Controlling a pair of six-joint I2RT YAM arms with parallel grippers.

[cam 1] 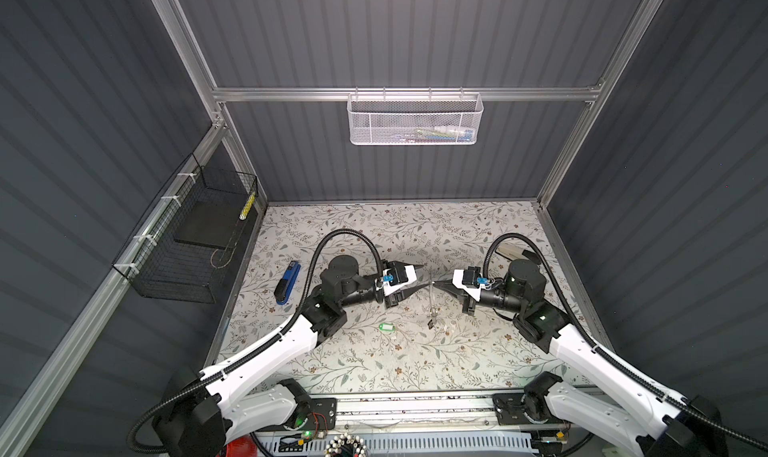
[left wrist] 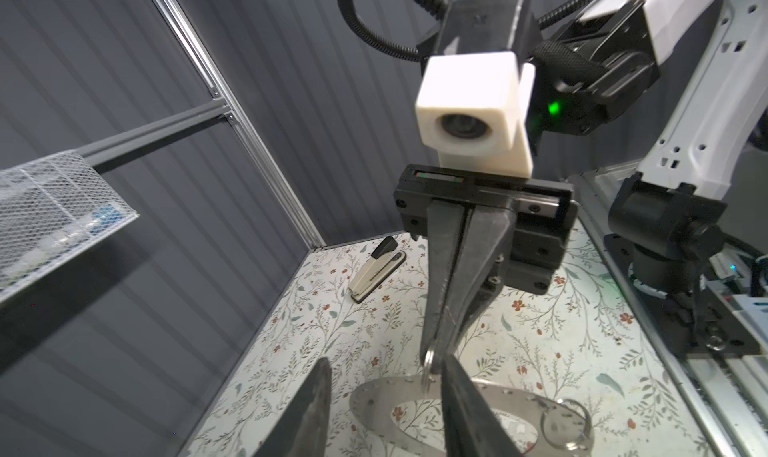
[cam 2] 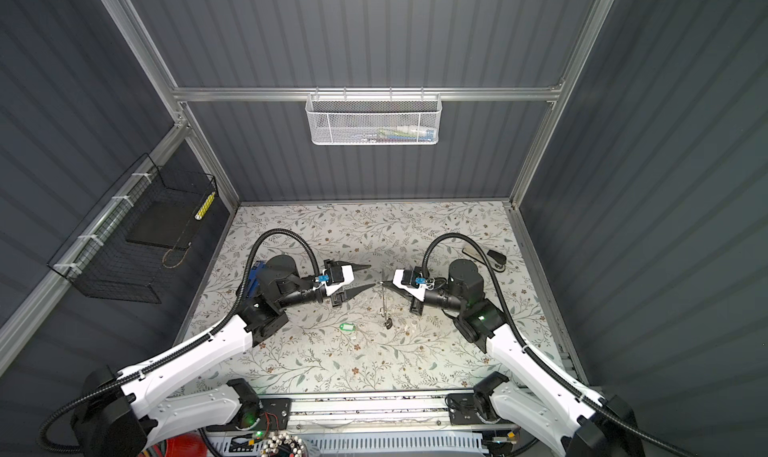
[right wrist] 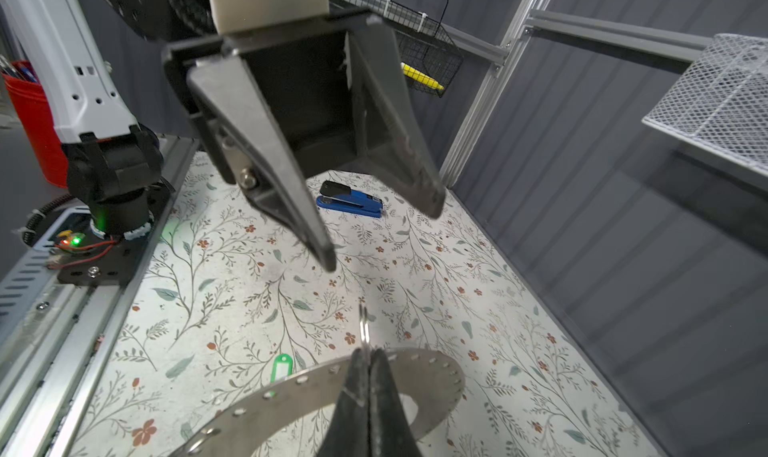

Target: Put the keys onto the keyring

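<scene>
Keyring (right wrist: pixel 432 376) hangs mid-scene, pinched at its top by the right gripper (right wrist: pixel 368 355). The left gripper (cam 1: pixel 424 275) stands spread just left. Best hold it still while left comes in to grip it too.

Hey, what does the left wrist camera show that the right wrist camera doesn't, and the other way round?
Only the left wrist view: the whole right gripper, shut, seen from the front, and a beige stapler near the wall. Only the right wrist view: the left gripper, open, a blue stapler, the green tag lying on the table, and a black wire basket. Both: the keyring pinched at its rim by the right gripper, the floral table and the white mesh basket.
</scene>
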